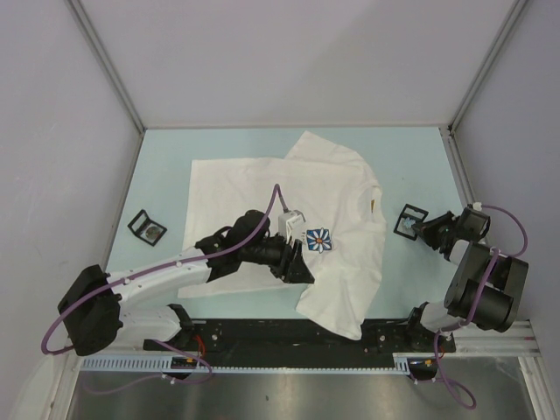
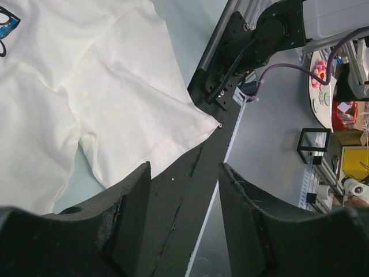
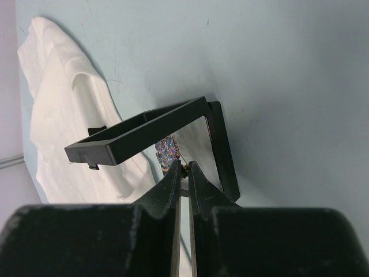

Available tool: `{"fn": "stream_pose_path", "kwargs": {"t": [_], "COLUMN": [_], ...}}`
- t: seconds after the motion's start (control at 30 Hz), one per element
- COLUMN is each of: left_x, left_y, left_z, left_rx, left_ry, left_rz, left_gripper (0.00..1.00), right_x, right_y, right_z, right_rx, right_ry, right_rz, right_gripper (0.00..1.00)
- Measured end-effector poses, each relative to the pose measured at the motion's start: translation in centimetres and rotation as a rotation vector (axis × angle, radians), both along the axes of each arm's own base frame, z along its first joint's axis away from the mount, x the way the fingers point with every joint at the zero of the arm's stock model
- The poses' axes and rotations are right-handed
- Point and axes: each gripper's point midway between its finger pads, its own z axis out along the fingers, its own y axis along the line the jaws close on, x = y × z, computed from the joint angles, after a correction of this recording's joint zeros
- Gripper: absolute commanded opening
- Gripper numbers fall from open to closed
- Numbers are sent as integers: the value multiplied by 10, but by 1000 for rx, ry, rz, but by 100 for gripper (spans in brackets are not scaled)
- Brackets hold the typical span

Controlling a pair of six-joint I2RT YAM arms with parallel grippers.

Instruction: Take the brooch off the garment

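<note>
Looking across the desk (image 1: 166,175), I see the garment (image 1: 262,184) spread flat in the middle, its neck and orange tag (image 1: 372,206) pointing right and the flower print (image 1: 318,239) facing up. The brooch (image 3: 167,153) is off the cloth. It is over on the right, a small glittery purple-blue piece in the gap between the raised lid and the base of a black square frame (image 3: 138,126) that sits on the desk, apart from the shirt's right edge.

The right end effector (image 3: 183,168) has its two fingers pressed almost together, pinching the brooch by its near side. I can't tell whether the brooch touches the frame.

The left end effector (image 1: 297,265) reaches over the near half of the shirt, just near and left of the flower print. Its fingers stand about half apart with nothing between them. Its wrist view looks past a sleeve hem to the black rail (image 2: 190,173) at the near edge. A second black frame (image 1: 147,229) lies on the desk left of the shirt.
</note>
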Motion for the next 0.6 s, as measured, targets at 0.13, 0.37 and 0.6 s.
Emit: {"fn": "stream_pose_path", "kwargs": {"t": [0.13, 0.37, 0.6], "left_x": [0, 0, 0], "left_y": [0, 0, 0], "left_z": [-1, -2, -1], "left_rx": [1, 3, 0], "left_ry": [2, 5, 5], "left_rz": [-1, -2, -2], "left_gripper": [55, 55, 55], "right_x": [0, 1, 0], "right_y": [-1, 2, 7], "right_z": [0, -1, -5], "right_rx": [-5, -8, -18], "right_ry": [2, 6, 23], "right_rz": [-1, 12, 28], "right_gripper": [2, 4, 7]}}
